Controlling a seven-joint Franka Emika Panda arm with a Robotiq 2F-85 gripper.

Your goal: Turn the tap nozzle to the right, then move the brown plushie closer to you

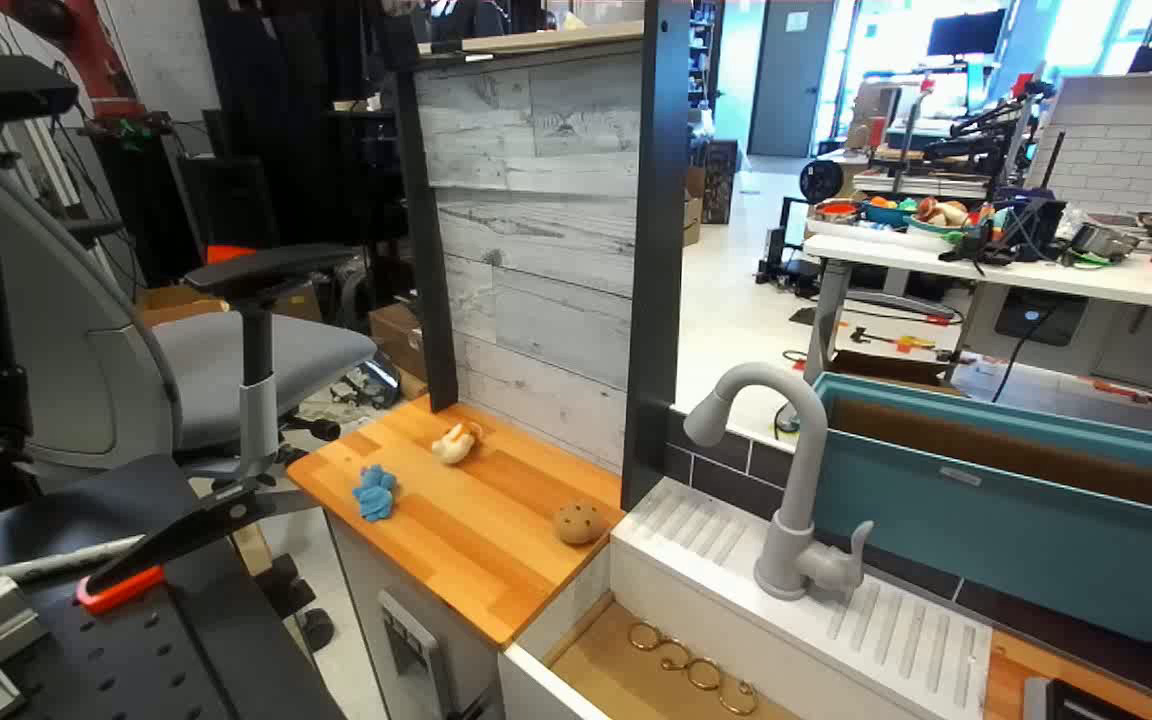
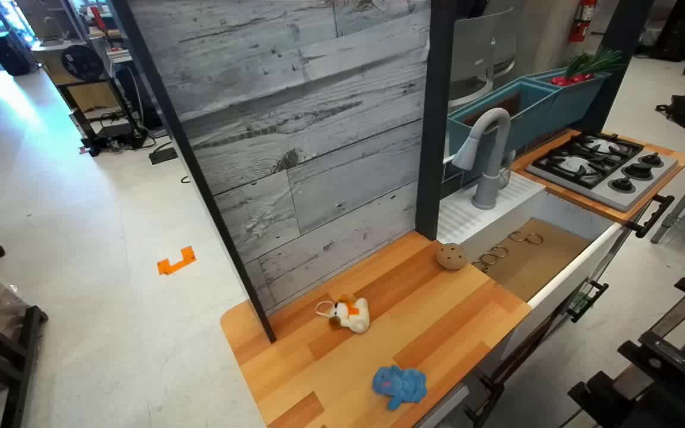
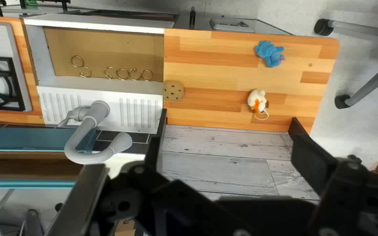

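Three toys on the worktop (image 3: 215, 72) in my wrist view: brown plushie (image 3: 173, 90) right at the edge beside the sink (image 3: 110, 47), cream toy (image 3: 256, 98) near the grey plank panel (image 3: 215, 167), blue toy (image 3: 270, 53) nearer the opposite long edge. I have the fingers (image 3: 312, 160) wide apart at the bottom of that view, well away from the brown plushie. Tap nozzle (image 1: 809, 430) arches over and down toward the panel side in both exterior views, handle (image 1: 841, 565) sticking out the other way, and I see gold rings (image 3: 133, 70) lying on the sink floor.
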